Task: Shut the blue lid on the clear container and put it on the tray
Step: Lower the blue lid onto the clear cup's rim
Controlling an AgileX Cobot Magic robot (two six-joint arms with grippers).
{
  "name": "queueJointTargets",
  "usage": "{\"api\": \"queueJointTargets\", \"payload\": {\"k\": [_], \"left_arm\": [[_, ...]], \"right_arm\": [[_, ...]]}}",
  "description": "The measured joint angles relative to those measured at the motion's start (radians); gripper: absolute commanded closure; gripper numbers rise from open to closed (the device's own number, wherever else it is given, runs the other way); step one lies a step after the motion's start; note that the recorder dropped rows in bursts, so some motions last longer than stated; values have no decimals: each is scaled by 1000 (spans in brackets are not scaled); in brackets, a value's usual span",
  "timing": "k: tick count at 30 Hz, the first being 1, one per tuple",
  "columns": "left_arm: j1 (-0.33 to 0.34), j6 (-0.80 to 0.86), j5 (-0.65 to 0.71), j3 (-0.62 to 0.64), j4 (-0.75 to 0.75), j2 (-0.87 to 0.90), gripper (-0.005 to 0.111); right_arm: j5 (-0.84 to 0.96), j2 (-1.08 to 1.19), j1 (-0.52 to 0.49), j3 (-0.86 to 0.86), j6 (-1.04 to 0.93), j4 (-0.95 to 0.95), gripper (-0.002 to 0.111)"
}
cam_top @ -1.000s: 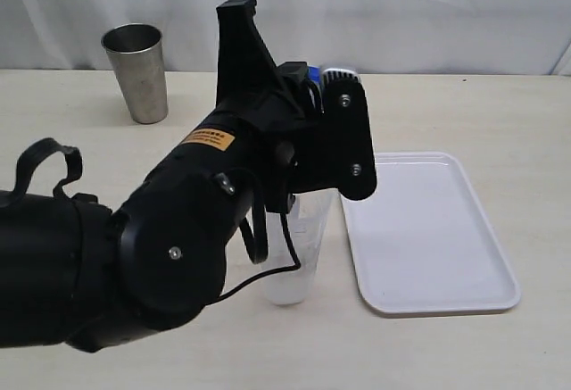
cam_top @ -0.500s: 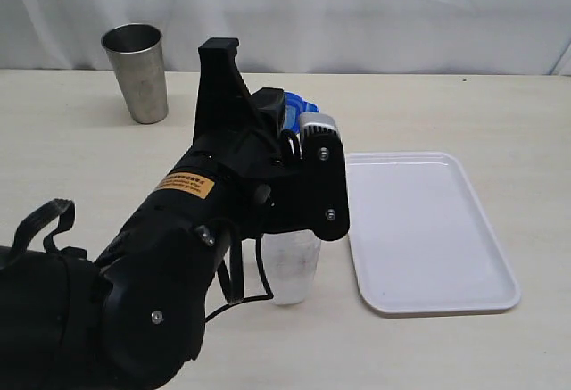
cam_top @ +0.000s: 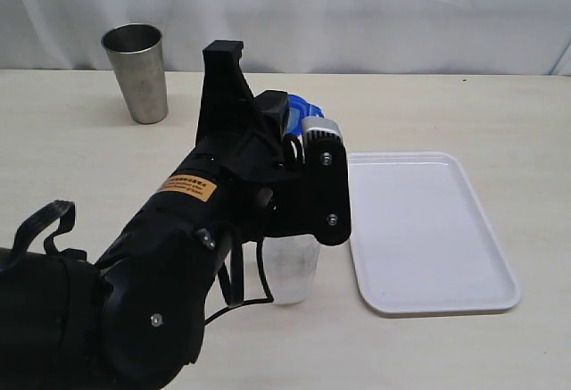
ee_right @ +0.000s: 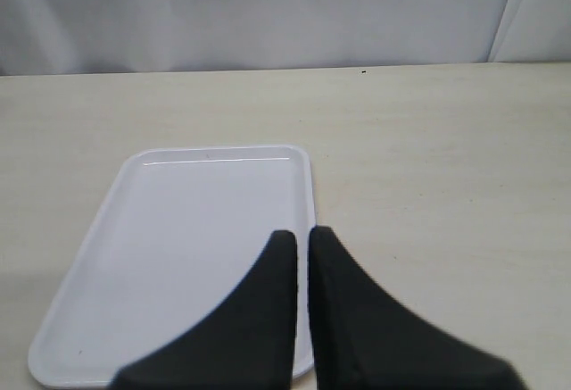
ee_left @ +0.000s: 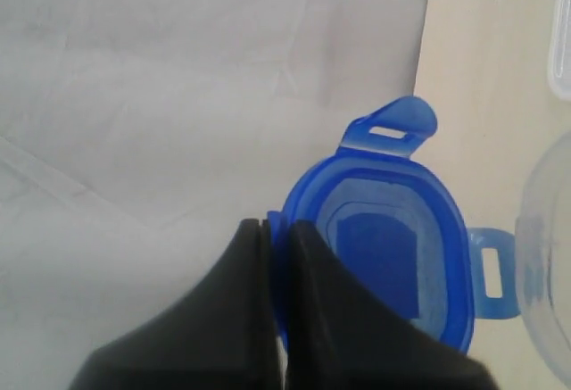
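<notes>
One claw (ee_left: 277, 223) pinches the blue lid (ee_left: 384, 261) edgewise — clear container (ee_left: 546, 256) near; tray (cam_top: 428, 229) beside.

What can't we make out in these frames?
- Exterior view: clear container mouth hidden behind left arm; alignment unclear.
- Exterior view: blue lid mostly hidden by that arm.
- Left wrist view: container cut off at the edge, blurred; lid's top face unseen.

The left arm (cam_top: 178, 256) reaches from the near left toward the middle, the left tool (ee_left: 270, 227) clamped on the rim of the blue lid (ee_left: 384, 256). The right tool (ee_right: 302, 234) hangs with fingers (ee_right: 263, 310) nearly together.
</notes>
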Motion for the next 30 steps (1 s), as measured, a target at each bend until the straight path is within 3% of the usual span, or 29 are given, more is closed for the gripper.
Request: {"api": "queueJointTargets", "payload": {"k": [21, 25, 30], "left_arm": [[-42, 0, 9, 0, 2, 0, 107], [-99, 0, -28, 0, -7, 0, 107], [-111, 0, -37, 0, -34, 0, 107]], "right_arm": [[0, 0, 0, 0, 0, 0, 104], [0, 0, 0, 0, 0, 0, 104], [0, 0, 0, 0, 0, 0, 104]]}}
